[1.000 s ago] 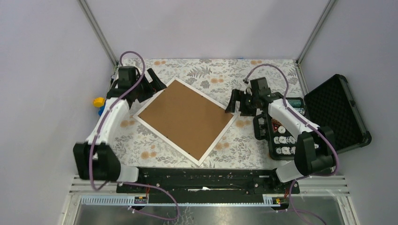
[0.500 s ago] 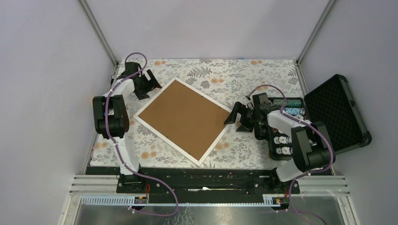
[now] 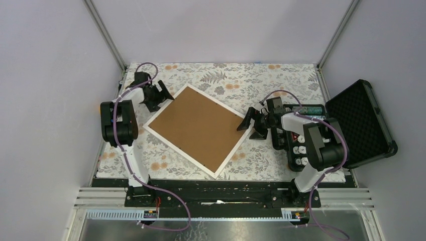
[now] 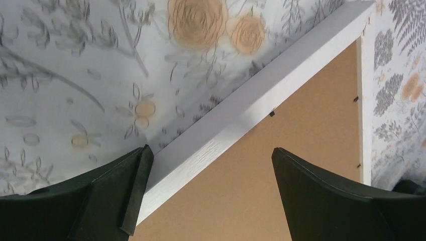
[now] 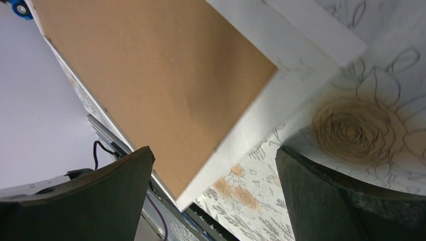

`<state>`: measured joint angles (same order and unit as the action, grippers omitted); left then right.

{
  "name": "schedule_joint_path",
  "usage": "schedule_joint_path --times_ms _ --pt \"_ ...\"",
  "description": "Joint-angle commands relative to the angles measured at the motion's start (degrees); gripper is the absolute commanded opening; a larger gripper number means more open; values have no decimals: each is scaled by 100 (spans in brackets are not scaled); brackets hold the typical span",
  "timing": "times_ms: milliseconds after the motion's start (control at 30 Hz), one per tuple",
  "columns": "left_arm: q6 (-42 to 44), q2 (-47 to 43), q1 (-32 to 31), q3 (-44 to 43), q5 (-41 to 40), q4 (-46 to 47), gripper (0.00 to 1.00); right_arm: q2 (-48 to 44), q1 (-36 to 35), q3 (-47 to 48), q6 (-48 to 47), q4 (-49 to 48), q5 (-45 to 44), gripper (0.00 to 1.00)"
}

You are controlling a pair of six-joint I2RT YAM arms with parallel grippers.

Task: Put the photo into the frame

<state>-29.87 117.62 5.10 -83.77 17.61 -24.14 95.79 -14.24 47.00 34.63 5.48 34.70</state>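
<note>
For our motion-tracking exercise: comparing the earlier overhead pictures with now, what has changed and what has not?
The left arm folded, elbow up and back; the left tool stayed by the frame's far-left edge. The right tool drew back to the frame's right corner. Nothing was gripped or released: both tools stayed open. Frame, backing and case hardly moved.

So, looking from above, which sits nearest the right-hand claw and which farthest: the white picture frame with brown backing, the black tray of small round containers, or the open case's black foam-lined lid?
From the right gripper:
1. white picture frame: its corner sits between the open fingers.
2. black tray: just to the right.
3. foam-lined lid: far right edge.
</note>
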Motion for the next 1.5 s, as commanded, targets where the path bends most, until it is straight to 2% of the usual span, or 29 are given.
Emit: schedule_joint_path --times_ms 0,133,200,267,333,467,600,700,867,1067,1467 --pt "-317 -727 -14 870 735 -434 99 245 5 500 -51 238 -22 100" --pt "-192 -1557 -15 1662 739 -405 99 223 13 686 -140 268 44 99" --pt "-46 -1843 -18 1898 760 -372 99 162 16 732 -206 243 53 95" --pt "216 -1929 -9 1866 578 -576 99 122 103 747 -207 250 17 91" --pt "366 -2003 -9 1883 253 -672 99 126 276 718 -213 293 34 83" --pt "407 -2142 11 2129 83 -421 99 38 644 497 -367 371 161 81" --pt "369 -2049 75 2164 326 -373 99 -242 869 226 -600 452 355 80" --pt "363 -2091 95 2179 294 -329 99 -158 873 177 -810 636 478 68" --pt "359 -2064 116 2229 301 -316 99 -139 871 -72 -931 553 520 62" --pt "350 -2062 147 2253 357 -277 99 -17 875 -143 -927 449 608 45" --pt "333 -2095 151 2344 435 -214 99 339 668 -130 -889 304 581 40"
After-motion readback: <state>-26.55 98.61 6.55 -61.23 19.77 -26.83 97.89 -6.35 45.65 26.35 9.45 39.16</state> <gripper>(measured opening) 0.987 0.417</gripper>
